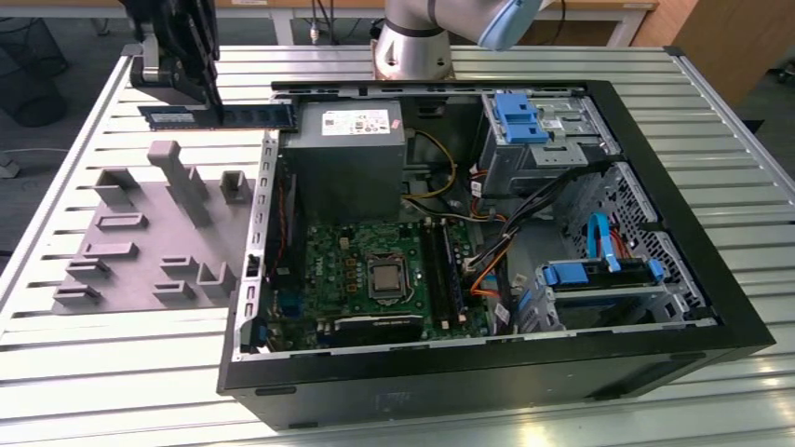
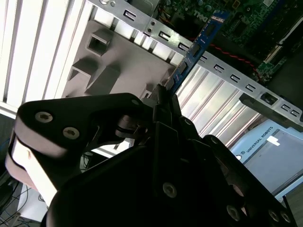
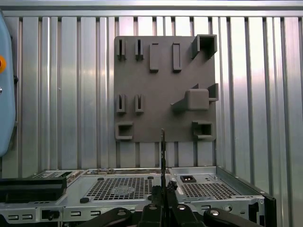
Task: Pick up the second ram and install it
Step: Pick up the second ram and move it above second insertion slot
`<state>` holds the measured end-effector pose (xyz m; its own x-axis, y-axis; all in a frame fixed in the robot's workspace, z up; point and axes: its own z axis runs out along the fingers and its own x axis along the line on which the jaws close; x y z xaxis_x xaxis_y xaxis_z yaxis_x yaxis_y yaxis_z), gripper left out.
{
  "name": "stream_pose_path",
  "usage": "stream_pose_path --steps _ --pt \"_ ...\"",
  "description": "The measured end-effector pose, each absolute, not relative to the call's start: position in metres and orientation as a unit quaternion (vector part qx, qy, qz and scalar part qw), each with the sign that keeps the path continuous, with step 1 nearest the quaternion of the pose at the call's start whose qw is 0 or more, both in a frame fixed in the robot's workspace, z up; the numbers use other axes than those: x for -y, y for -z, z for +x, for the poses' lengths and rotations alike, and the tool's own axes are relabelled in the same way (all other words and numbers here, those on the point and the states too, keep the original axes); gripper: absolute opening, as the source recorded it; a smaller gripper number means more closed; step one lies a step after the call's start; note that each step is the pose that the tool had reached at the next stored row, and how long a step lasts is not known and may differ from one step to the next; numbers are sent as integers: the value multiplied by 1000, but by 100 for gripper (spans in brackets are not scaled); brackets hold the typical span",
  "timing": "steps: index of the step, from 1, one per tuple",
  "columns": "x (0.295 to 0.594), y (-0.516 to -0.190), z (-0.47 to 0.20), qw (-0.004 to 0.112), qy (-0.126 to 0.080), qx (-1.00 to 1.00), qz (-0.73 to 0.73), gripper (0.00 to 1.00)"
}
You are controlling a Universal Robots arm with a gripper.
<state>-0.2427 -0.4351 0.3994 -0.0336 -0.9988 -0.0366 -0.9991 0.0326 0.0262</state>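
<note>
My black gripper hangs over the back of the table at the exterior view's left, outside the open computer case. It is shut on the second ram, a long dark stick with a blue end that lies level high above the slatted table. In the second wrist view the second ram juts out from between the fingers of the gripper toward the case. Seen edge-on in the first wrist view, the second ram rises from the gripper. The green motherboard with long black slots lies inside the case.
A grey fixture plate with raised holders lies on the table beside the case at the exterior view's left. Inside the case are a grey power supply, loose cables and blue drive brackets. The arm's base stands behind the case.
</note>
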Motion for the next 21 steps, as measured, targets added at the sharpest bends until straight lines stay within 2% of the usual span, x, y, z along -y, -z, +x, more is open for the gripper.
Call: stream_pose_path --steps 21 --pt "435 -399 -231 4 -22 -719 -695 14"
